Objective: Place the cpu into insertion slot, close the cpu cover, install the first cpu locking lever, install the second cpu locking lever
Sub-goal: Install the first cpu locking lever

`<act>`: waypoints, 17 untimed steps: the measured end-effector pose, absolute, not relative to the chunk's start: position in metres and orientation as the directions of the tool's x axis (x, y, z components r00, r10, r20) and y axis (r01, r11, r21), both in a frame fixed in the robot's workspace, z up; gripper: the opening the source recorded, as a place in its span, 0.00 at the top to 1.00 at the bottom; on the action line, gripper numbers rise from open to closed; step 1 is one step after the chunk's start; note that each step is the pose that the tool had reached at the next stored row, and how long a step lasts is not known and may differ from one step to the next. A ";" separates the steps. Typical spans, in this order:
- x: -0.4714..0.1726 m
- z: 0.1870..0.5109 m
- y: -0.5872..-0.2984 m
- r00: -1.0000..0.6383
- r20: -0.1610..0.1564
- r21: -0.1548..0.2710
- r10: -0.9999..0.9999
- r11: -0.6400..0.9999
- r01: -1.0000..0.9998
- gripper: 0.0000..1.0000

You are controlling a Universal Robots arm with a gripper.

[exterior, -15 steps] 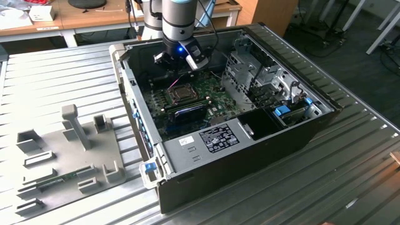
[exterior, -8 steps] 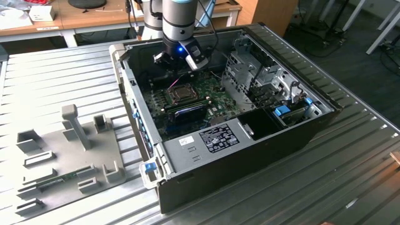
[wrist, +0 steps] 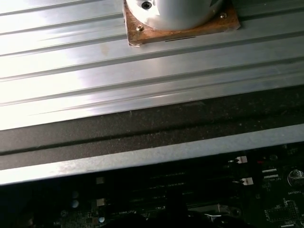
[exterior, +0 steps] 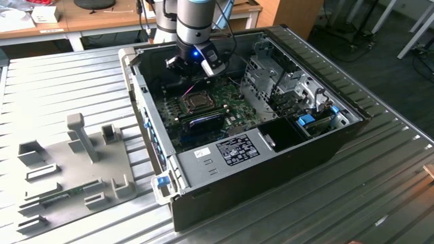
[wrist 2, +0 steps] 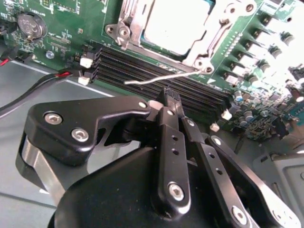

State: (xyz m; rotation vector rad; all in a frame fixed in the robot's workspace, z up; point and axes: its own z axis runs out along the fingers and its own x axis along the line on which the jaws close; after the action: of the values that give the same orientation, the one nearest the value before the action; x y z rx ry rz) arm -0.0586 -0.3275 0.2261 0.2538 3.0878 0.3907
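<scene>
Between the two black fingers point(wrist 2: 167, 124) nothing is showing: they are sitting pressed together into one narrow tip, so the gripper point(wrist 2: 171, 98) is carrying nothing. That tip is hovering just beside a thin silvery locking lever point(wrist 2: 164, 76), which is sticking out free over the long black memory slots point(wrist 2: 142, 64) (whether tip and wire are actually touching cannot be told). Past the lever's pivot, the cpu point(wrist 2: 178, 23) is lying in the insertion slot point(exterior: 186, 101), and the cpu cover point(wrist 2: 203, 47) appears to be resting flat around it, so the work seems to be standing at the lever stage. The main risk is likely sitting in that thin, springy wire: a closed tip pushing on it off-centre could be slipping past, letting the lever spring back up. A tip sliding off could also be scraping the memory slots or the small parts on the green motherboard point(wrist 2: 61, 45). The red and black cable point(wrist 2: 47, 80) is running near the gripper body and could be snagging.
</scene>
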 end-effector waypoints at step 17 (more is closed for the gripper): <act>-0.052 0.225 -0.328 -0.987 0.003 0.249 0.163 0.955 0.159 0.90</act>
State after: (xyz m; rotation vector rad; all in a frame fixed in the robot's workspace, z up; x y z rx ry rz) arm -0.0517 -0.3277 0.2251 0.2540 3.0886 0.3917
